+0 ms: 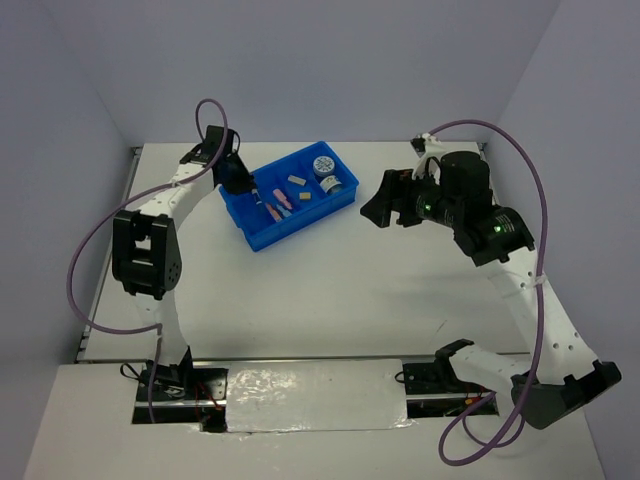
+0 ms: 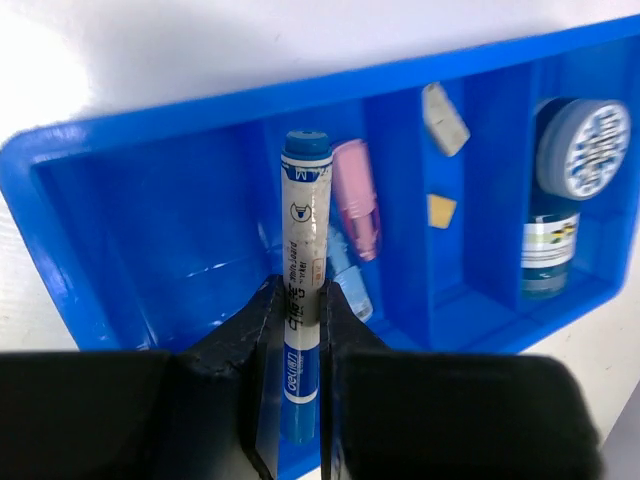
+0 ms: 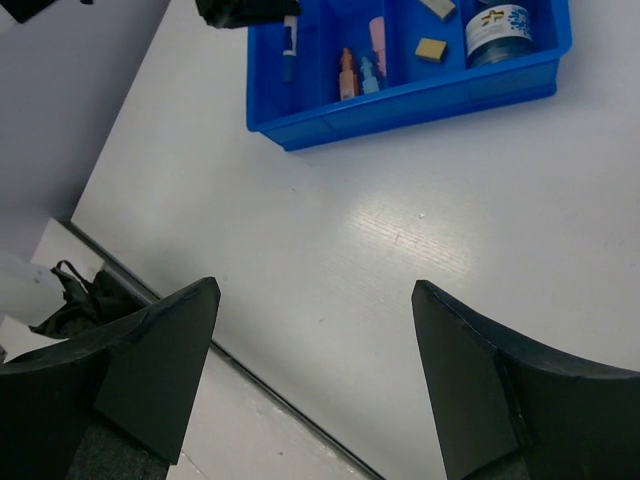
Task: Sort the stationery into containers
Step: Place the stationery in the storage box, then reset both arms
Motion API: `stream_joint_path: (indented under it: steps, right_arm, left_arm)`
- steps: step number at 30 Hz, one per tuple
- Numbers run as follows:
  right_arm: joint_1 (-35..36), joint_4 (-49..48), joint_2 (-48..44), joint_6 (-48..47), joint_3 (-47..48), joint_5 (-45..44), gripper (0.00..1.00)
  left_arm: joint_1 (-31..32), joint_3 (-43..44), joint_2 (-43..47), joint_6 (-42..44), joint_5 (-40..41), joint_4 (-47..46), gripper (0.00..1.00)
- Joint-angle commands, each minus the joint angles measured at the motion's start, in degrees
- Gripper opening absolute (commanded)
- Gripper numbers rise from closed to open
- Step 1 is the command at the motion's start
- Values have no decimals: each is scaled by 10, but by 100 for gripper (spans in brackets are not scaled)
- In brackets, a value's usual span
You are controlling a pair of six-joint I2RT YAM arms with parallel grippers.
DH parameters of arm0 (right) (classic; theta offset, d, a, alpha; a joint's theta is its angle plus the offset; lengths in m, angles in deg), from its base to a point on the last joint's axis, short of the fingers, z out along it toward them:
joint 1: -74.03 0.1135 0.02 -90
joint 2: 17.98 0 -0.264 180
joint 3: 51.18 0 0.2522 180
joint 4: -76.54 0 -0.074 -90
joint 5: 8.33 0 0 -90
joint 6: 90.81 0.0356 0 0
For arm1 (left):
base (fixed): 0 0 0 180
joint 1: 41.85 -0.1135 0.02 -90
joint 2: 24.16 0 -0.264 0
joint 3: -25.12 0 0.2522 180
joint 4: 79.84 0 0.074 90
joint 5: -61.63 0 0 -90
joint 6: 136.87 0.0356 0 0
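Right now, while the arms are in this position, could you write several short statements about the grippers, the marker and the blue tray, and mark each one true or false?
1. The left gripper is shut on the marker. True.
2. The right gripper holds a pink piece. False: it is open and empty, above the bare table.
3. The round patterned roll is in an end compartment of the tray. True.
4. All four compartments hold something. False: the end compartment farthest from the roll shows nothing lying in it.
5. The tan pieces lie in the compartment between that of the pink piece and that of the roll. True.
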State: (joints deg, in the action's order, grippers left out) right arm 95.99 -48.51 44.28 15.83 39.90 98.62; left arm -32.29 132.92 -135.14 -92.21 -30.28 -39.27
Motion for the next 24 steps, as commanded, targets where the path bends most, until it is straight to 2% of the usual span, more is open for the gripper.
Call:
stream_joint_path:
  steps: [1,5,8,9,11,12,15,17,19,20,22,24]
  right_arm:
    - [-2,19,-15,-5,45,22,86]
    - [-2,31,-6,-14,76,25,86]
    - [-2,37,3,-18,90,29,86]
    - [-2,38,8,-21,99,31,86]
    - [-2,41,13,-23,105,30,86]
    - [-2,40,15,-24,107,30,86]
    - [-2,35,21,-24,109,30,86]
    - [-2,35,23,-28,107,22,86]
    - [-2,41,25,-35,107,-16,86]
    - [-2,49,25,-41,107,-37,88]
    - [-2,64,18,-42,109,-86,97]
    - [-2,85,6,-39,114,-159,100]
  left_arm:
    - [0,5,14,-24,-19,-17,20]
    - [-4,-50,28,-33,-12,-44,24]
    - [-6,-51,27,-35,-14,-40,43]
    - [-5,-47,30,-38,-13,-36,56]
    - [-6,-50,43,-41,-12,-34,64]
    - [-5,-51,61,-43,3,-31,72]
    - [-7,-40,86,-48,15,-12,81]
    - [-6,-18,102,-34,16,7,83]
    - [-5,10,136,-1,37,28,87]
    - [-3,25,156,16,48,46,93]
    - [-3,74,175,68,86,85,96]
    - [-3,104,203,113,122,158,99]
